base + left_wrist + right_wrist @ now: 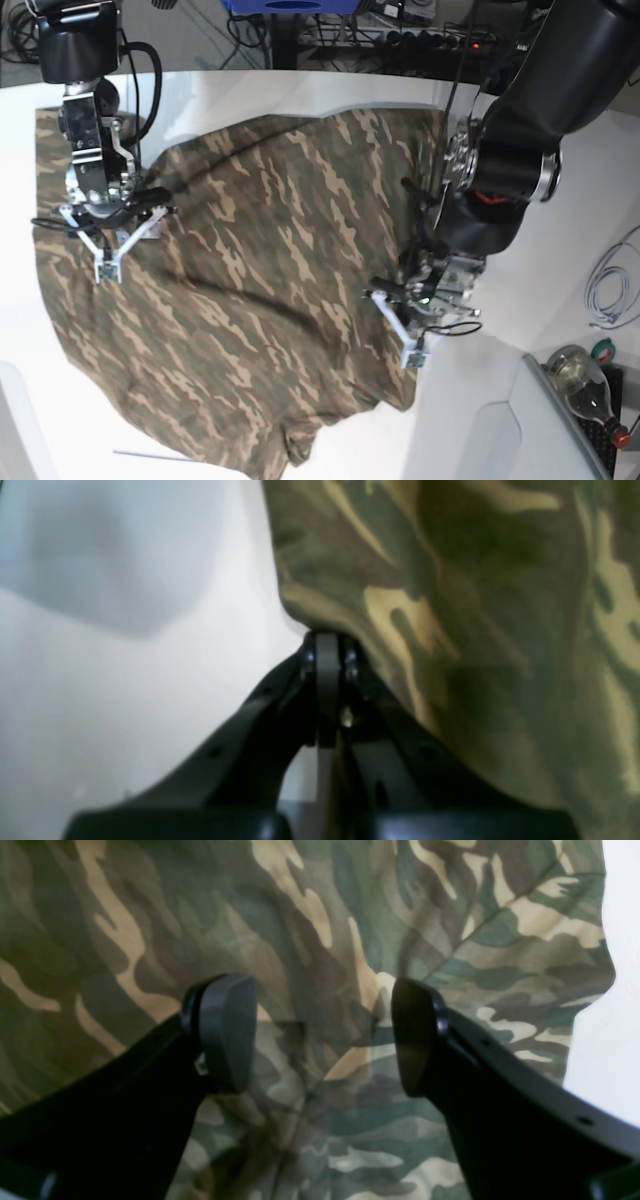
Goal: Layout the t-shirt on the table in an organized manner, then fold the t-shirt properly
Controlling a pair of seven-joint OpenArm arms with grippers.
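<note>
White table, t-shirt edge pinched between left fingers, beneath wide-open right fingers.

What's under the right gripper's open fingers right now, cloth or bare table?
Cloth. Below the open right gripper lies the soft camouflage-print t-shirt, creased there. The smooth white table shows only past the shirt's edge. What lies beneath the cloth is covered.

There are no words, numbers or signs to read here. The t-shirt has only green, brown and tan streaks on it, with no letters. The white table under the t-shirt has no writing. A bottle stands off to the side of the t-shirt, too small and blurry to read.
</note>
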